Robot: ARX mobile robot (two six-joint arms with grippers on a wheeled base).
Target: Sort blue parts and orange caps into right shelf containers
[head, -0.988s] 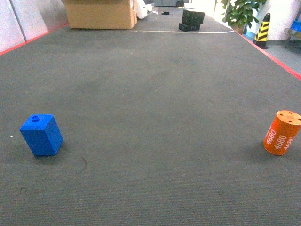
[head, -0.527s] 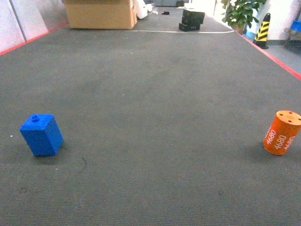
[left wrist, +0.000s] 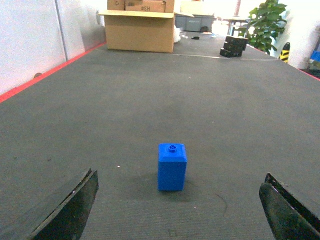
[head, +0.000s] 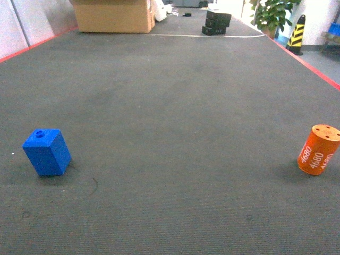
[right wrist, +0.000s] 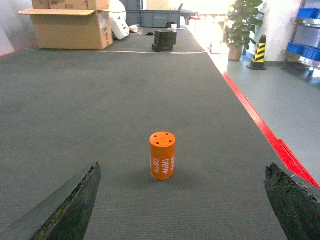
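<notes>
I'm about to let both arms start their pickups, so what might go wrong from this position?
The blue part and orange cap each stand alone on the carpet, centred ahead of the wide-open left gripper and right gripper. A finger clipping either one on approach may topple it, and the round cap may roll. The shelf containers barely show in the head view, so the drop-off is unconfirmed.

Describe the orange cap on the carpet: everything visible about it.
The orange cap is a short cylinder of what looks like matte plastic, with white "4680" printed repeatedly around its side and several small round holes in its flat top. It stands upright on the dark grey carpet, casting a faint shadow at its base. Nothing else touches it. In the right wrist view it sits centred ahead of the open jaws; in the head view it is at the far right edge, well apart from the blue part.
</notes>
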